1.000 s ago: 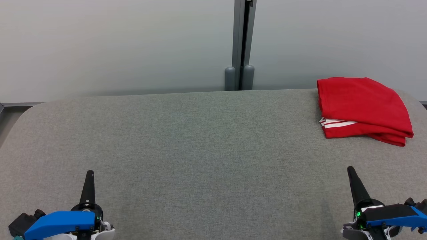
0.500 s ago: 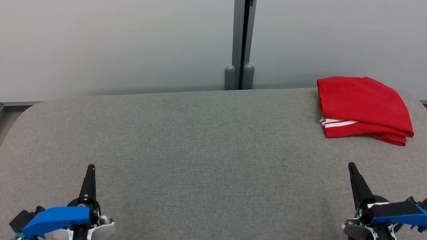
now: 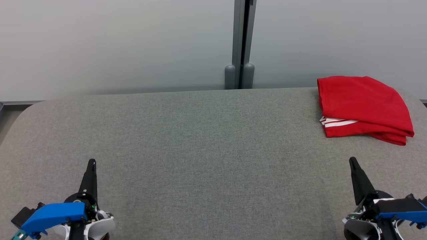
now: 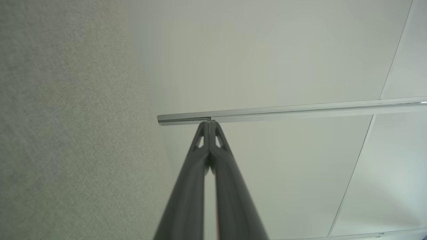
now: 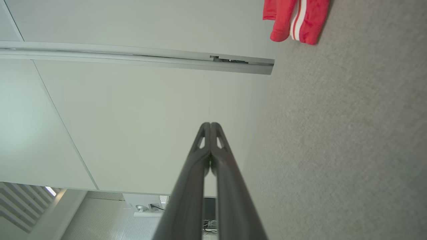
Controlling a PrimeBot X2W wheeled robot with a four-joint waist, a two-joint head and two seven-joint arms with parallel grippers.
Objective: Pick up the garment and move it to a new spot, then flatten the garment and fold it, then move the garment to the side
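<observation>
You have the grey fabric-covered table [image 3: 200,140] spread across most of your head view. Its far edge runs along a pale panelled wall [image 3: 116,43], with a grey metal post [image 3: 241,40] upright behind the table's middle. The red garment [image 3: 362,106] lies folded into a compact bundle at the far right corner of the table, and a bit of white striped trim [image 3: 337,122] peeks out at its near left edge. Your right wrist view catches the same bundle at its top edge, resting on the grey surface. Nearer you, the left gripper [image 3: 91,162] sits at the lower left and the right gripper [image 3: 351,160] at the lower right, both over the table with fingers pointing away from you. Each pair of jaws is pressed together with nothing between them — the wrist views show the dark fingers meeting at their tips. The right gripper is near the garment but clear of it — the left is well apart from it
</observation>
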